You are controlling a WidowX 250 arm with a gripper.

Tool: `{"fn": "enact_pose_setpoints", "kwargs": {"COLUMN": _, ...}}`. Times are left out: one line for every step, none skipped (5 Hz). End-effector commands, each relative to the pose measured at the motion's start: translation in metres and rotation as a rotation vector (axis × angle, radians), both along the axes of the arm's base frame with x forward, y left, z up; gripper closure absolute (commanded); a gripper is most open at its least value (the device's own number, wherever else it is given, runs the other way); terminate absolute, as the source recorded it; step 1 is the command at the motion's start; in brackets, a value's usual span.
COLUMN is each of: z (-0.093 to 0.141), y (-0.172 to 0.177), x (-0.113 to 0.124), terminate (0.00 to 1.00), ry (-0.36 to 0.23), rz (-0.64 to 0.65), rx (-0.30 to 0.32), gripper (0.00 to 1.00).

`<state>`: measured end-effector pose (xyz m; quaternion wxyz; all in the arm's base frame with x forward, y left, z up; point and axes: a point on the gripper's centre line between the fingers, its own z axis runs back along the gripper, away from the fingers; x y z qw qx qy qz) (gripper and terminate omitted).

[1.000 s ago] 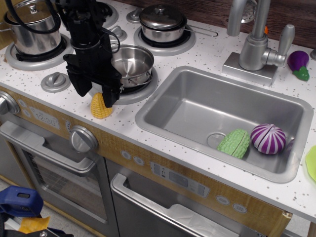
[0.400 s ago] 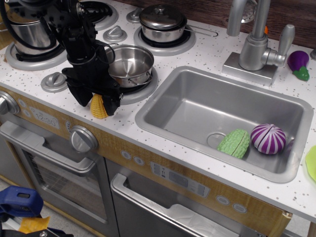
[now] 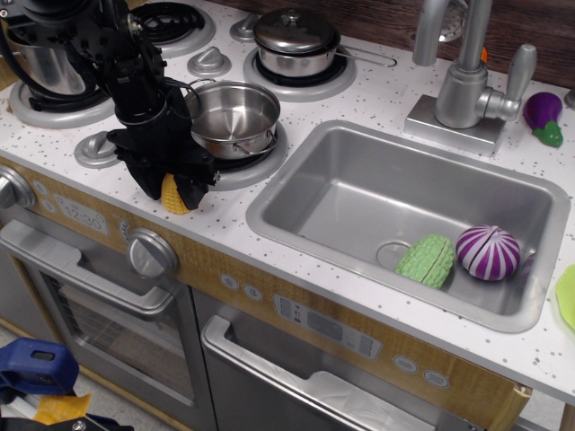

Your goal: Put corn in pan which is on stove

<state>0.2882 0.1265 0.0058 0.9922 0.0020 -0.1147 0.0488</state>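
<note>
At the stove's [image 3: 108, 202] front edge, the gripper [image 3: 175, 190] is straddling the yellow corn [image 3: 172, 194] on the worktop, jaws narrowing around it; the steel pan [image 3: 235, 117] is sitting empty just behind.

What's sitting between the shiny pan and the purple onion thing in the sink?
A green ribbed toy vegetable, touching the purple one; otherwise bare sink and counter from the pan, in this view.

Your hand [image 3: 172, 190] sits low on the tabletop [image 3: 377, 99], fingers straddling the corn [image 3: 171, 194] near the front edge. The empty pan [image 3: 235, 119] rests on the stove [image 3: 108, 153] burner just behind.
</note>
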Motion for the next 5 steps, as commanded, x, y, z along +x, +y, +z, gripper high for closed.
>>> {"fn": "enact_pose_setpoints", "kwargs": {"z": 0.022, "y": -0.001, "x": 0.004, "terminate": 0.00, "ry": -0.026, "rz": -0.027, "rx": 0.102, "gripper": 1.00}}
{"fn": "enact_pose_setpoints", "kwargs": {"z": 0.055, "y": -0.004, "x": 0.008, "terminate": 0.00, "ry": 0.045, "rz": -0.068, "rx": 0.198, "gripper": 1.00}}
{"fn": "enact_pose_setpoints", "kwargs": {"z": 0.081, "y": -0.001, "x": 0.020, "terminate": 0.00, "ry": 0.064, "rz": -0.139, "rx": 0.250, "gripper": 1.00}}
{"fn": "enact_pose_setpoints", "kwargs": {"z": 0.095, "y": 0.011, "x": 0.036, "terminate": 0.00, "ry": -0.016, "rz": -0.217, "rx": 0.222, "gripper": 1.00}}
{"fn": "enact_pose_setpoints", "kwargs": {"z": 0.100, "y": 0.020, "x": 0.046, "terminate": 0.00, "ry": -0.055, "rz": -0.305, "rx": 0.181, "gripper": 1.00}}
